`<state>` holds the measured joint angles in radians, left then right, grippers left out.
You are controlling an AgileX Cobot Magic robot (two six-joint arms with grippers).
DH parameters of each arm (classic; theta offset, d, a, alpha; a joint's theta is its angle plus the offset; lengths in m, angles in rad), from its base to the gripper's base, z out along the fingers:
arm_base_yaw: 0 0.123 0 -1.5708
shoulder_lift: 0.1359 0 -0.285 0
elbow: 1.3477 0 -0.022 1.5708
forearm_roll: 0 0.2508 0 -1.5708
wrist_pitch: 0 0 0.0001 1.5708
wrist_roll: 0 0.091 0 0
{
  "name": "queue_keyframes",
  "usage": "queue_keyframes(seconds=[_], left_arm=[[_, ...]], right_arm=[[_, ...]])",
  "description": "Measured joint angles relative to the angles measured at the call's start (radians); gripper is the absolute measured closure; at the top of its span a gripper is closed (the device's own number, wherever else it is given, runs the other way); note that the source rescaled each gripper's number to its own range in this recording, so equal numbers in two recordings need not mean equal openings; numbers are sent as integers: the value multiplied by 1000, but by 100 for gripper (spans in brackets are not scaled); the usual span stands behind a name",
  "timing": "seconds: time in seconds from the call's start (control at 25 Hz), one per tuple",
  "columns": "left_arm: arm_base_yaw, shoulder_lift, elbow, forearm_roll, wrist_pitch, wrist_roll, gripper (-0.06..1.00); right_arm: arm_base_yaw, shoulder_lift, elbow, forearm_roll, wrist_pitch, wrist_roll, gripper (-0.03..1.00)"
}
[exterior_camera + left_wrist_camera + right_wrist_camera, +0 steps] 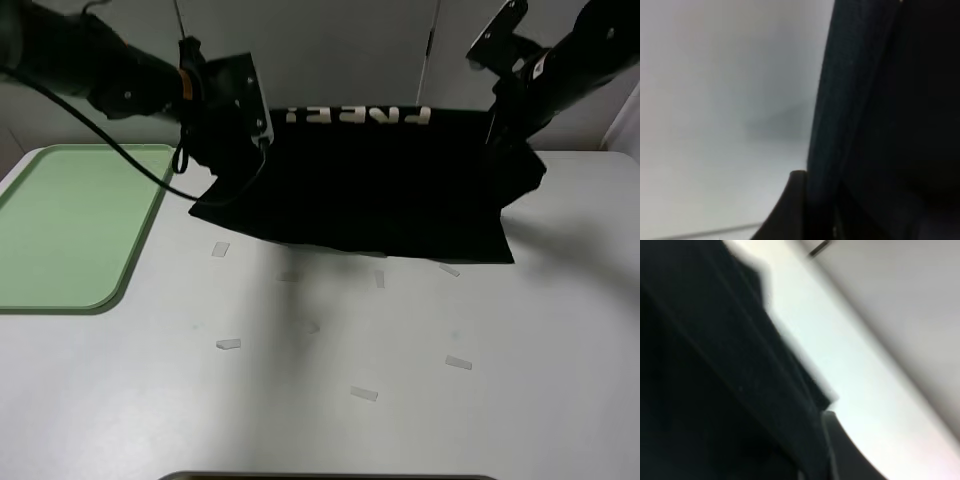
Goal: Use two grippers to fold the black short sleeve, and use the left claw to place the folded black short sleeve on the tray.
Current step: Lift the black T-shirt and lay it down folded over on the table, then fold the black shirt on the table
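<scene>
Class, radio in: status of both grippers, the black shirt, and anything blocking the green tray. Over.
Left gripper, right gripper: both shut on the black short sleeve. Shirt hangs between them, off the tray. Small tape scraps on table.

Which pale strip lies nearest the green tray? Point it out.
The strip by the left corner of the black short sleeve; the other strips lie farther right or nearer the front of the table.

Cloth of black short sleeve [380, 190] soft, matt, finely textured up close; tray [60, 230] smooth light-green plastic, slight sheen; table [320, 420] smooth matt white.
</scene>
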<state>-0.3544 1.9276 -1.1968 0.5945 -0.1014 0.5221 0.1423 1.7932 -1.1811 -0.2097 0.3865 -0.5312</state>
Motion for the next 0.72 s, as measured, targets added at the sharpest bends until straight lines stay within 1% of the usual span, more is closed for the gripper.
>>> queue_keyframes(seconds=[0.08, 0.12, 0.16, 0.2, 0.24, 0.28, 0.32, 0.36, 0.4, 0.44, 0.52, 0.56, 0.64, 0.72], left_arm=[[0, 2, 51, 6, -29, -2, 93], [0, 2, 79, 9, -33, -3, 91], [8, 2, 95, 9, -14, -3, 87], [20, 2, 114, 10, 20, -5, 82], [30, 3, 126, 10, 35, -7, 73], [38, 6, 136, 12, 42, -7, 62], [39, 7, 142, 12, 44, -7, 51], [39, 7, 143, 12, 41, -7, 38], [39, 7, 143, 12, 26, -7, 25], [39, 7, 143, 13, 8, -8, 14], [39, 7, 143, 16, -31, -8, 3], [39, 7, 143, 16, -31, -8, 3], [39, 0, 143, 17, -48, -8, -2], [39, -19, 143, 18, -48, -8, -4]], right_arm=[[0, 0, 44, 13, -9, 0, 94], [0, 0, 58, 15, -5, 1, 91], [-9, 0, 67, 4, 11, 4, 83], [-23, 0, 72, 2, 37, 12, 72], [-32, 0, 75, 4, 59, 21, 57], [-38, 0, 76, 9, 75, 31, 42], [-38, 0, 76, 11, 82, 38, 25], [-38, 0, 76, 11, 85, 49, 13], [-38, 0, 76, 13, 85, 57, 6], [-38, 0, 76, 13, 87, 59, 3], [-38, 0, 77, 13, 97, 64, -1], [-38, -4, 77, 13, 100, 64, -2], [-38, -16, 77, 13, 104, 64, -3], [-38, -46, 77, 13, 106, 64, -3]])
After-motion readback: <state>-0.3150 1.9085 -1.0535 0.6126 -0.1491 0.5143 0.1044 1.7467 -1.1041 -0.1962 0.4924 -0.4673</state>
